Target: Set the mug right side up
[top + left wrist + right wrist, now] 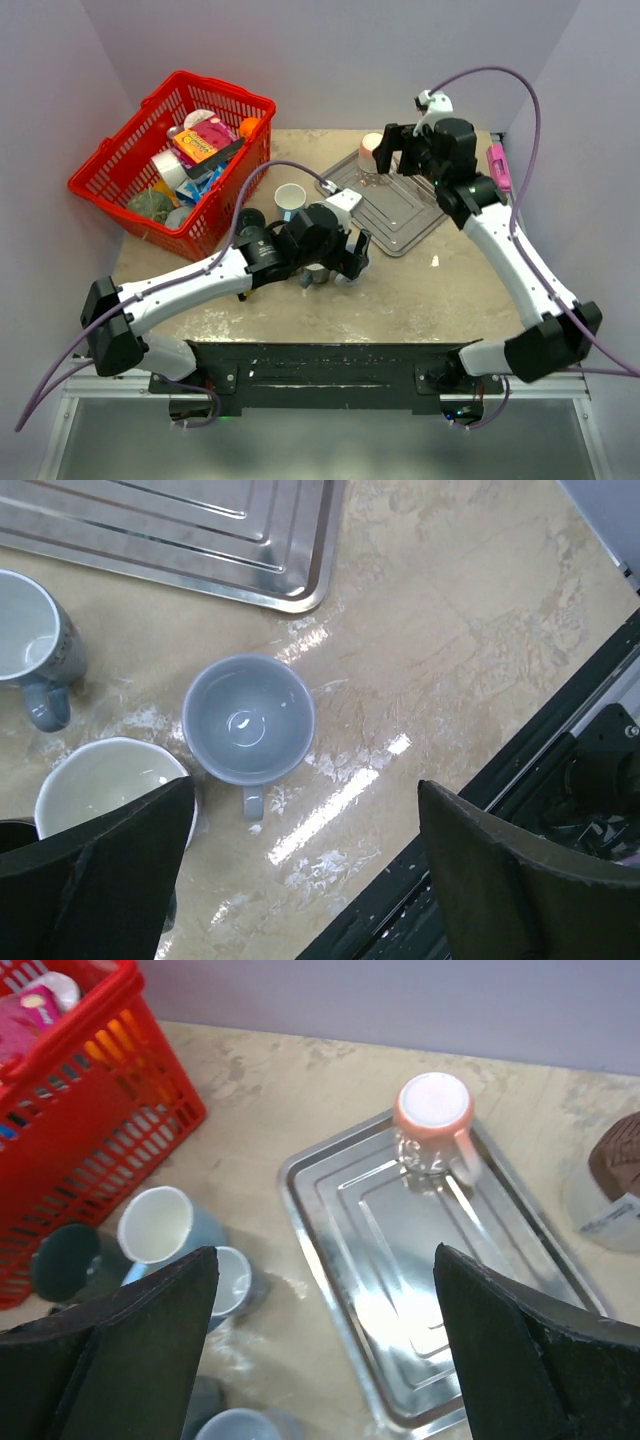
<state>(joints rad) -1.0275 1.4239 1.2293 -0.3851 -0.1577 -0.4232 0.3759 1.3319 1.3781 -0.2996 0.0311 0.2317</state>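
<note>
Upside-down pink ceramic mug [432, 1110] stands far on the silver metal tray [420, 1260], ahead of the right fingers [540, 1360], wide open, empty; left fingers [100, 880] likewise.

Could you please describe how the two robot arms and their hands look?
The left arm and right arm have white shells with black joints. A purple cable runs along each. The left hand and right hand are black, each with two broad fingers.

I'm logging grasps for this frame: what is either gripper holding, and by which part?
Nothing is held. The left gripper is open over the upright grey mug; the right gripper is open near the upside-down pink mug on the tray.
</note>
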